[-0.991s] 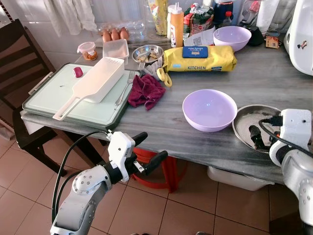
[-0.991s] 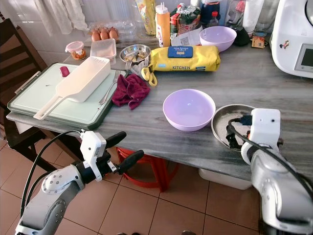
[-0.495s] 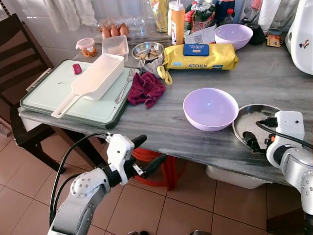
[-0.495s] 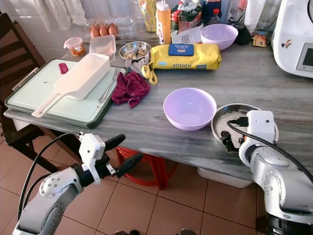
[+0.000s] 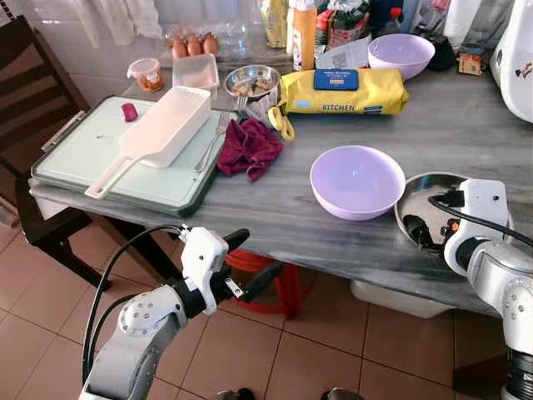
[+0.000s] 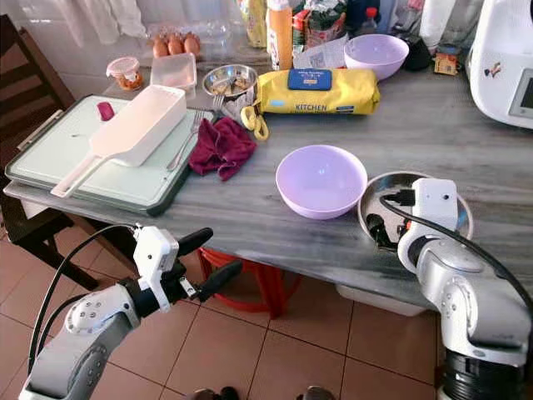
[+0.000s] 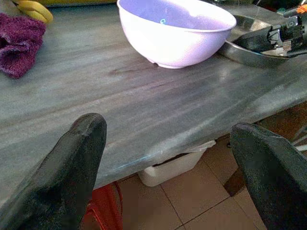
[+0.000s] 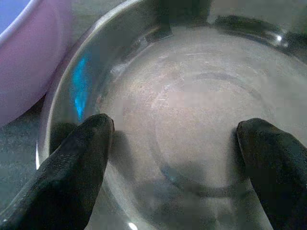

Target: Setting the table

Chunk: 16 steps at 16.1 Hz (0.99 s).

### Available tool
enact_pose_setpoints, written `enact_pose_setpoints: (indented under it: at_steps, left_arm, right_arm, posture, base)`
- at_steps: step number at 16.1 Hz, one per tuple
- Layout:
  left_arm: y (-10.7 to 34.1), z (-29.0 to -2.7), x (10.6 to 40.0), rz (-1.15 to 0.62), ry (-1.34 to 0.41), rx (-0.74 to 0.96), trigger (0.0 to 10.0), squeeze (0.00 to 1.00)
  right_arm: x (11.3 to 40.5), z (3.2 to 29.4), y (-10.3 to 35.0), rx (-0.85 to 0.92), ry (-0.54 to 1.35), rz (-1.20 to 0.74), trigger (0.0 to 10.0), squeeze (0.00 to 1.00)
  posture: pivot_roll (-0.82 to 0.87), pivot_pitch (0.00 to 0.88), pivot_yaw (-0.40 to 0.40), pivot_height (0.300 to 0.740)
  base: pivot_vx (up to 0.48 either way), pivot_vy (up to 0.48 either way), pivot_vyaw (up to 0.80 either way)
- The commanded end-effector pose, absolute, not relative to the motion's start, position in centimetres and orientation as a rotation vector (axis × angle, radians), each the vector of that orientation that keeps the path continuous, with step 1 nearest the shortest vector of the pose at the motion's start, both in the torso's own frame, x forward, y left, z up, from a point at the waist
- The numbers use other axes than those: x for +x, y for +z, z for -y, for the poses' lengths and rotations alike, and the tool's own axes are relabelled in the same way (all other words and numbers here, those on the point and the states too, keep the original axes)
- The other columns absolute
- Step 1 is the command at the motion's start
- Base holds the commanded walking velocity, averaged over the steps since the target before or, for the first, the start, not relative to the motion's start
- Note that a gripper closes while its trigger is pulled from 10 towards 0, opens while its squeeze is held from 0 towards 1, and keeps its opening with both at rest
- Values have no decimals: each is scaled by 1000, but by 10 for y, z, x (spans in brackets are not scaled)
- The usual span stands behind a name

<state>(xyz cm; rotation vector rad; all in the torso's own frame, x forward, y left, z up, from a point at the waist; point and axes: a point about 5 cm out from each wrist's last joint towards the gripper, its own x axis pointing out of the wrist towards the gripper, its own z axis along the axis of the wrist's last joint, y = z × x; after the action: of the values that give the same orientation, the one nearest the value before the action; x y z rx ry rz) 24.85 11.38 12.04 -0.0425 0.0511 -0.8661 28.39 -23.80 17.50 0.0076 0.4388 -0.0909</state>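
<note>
Right hand [image 8: 172,158] inside steel plate [image 8: 201,110]
Fingers spread wide, gripping nothing; lilac bowl [image 5: 357,180] beside it; left hand [image 5: 250,258] open in front of table [image 5: 275,208].

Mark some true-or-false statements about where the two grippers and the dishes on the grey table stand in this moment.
1. The right gripper has its jaws open over the shallow steel plate. True.
2. The left gripper holds the near lilac plastic bowl. False: it hangs open just off the table edge, in front of the grey stone table, holding nothing.
3. The maroon cloth lies beside the pale green tray. True.
4. The white plastic scoop lies inside the lilac bowl. False: it lies on the green tray.
5. The steel plate is piled with food. False: it looks empty.
</note>
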Motion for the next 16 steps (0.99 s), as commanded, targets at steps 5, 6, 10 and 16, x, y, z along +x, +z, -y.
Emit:
enact_pose_setpoints:
  at_steps: [5,6,10,16]
  left_arm:
    - [124,-118,247,-39,-863,-49,10000,0]
    - [125,-119,248,-37,-860,-49,10000,0]
    - [125,-117,252,-28,-855,-47,10000,0]
    - [128,-117,253,-4,-844,-82,10000,0]
  right_arm:
    - [291,234,178,39,-78,-386,10000,0]
    - [291,232,182,67,-64,-351,10000,0]
    - [294,229,186,34,-67,-285,10000,0]
    - [288,233,208,-80,-108,-144,10000,0]
  posture:
    - [-176,171,103,740]
    - [-177,167,104,740]
    - [-181,154,104,740]
    - [-188,144,98,740]
  base:
    - [0,0,0]
    - [0,0,0]
    - [0,0,0]
    - [0,0,0]
